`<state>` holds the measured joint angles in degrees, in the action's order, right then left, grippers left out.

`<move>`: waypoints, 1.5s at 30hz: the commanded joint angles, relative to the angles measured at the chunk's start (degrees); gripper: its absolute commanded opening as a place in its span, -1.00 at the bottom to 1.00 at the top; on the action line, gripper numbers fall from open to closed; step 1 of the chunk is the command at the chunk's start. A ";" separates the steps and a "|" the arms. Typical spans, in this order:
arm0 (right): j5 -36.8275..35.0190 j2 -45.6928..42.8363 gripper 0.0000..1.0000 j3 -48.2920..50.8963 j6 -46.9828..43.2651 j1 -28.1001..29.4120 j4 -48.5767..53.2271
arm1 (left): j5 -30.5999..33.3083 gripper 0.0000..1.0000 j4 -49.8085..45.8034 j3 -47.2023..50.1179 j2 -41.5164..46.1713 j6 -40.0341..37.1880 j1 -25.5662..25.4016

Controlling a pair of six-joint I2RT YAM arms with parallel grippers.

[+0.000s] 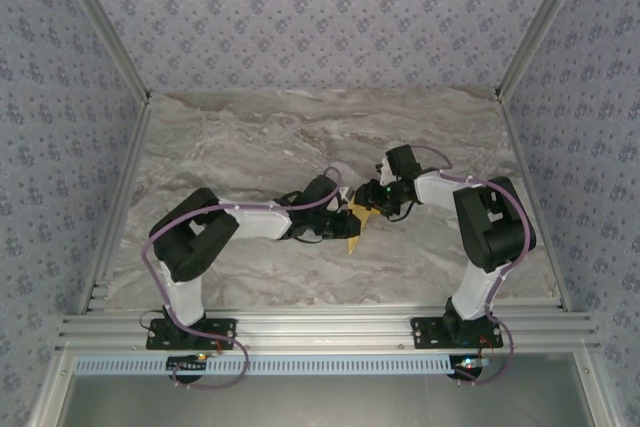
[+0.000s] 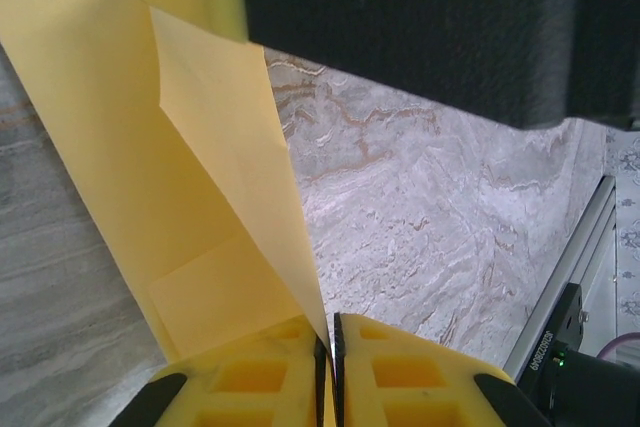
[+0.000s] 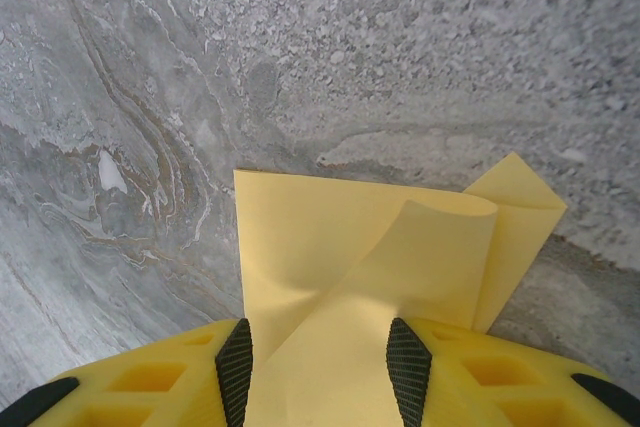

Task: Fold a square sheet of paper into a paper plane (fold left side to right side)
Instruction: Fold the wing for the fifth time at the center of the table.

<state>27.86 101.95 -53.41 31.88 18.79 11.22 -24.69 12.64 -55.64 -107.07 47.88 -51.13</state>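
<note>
In the middle of the worktop (image 1: 250, 147), the sheet of paper (image 1: 356, 232) sits between both claws, its length running down-frame. The left claw (image 2: 328, 342) is clamped on its edge. The right claw (image 3: 320, 347) stands apart, straddling it.

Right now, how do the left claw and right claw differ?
The left claw is pinched shut on the yellow paper; the right claw stands wide, paper between its fingers. The left claw sits left of the paper, the right claw right of it. Both have yellow fingers.
</note>
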 commanded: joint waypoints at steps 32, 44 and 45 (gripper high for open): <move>-5.27 3.80 -0.06 1.71 -1.48 0.47 6.89 | -0.03 -0.40 -6.15 -3.75 2.62 -2.94 -2.39; -5.75 3.78 -0.06 1.38 -1.99 0.51 7.67 | 1.39 -0.40 -8.45 -2.79 1.07 -3.39 -2.39; -5.80 3.78 -0.06 1.38 -1.92 0.49 7.69 | 1.50 -0.40 -8.51 -2.75 0.98 -3.37 -2.39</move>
<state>27.77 102.06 -53.84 30.98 18.90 12.03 -23.94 5.48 -58.04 -105.36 45.47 -53.39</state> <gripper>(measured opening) 0.471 0.301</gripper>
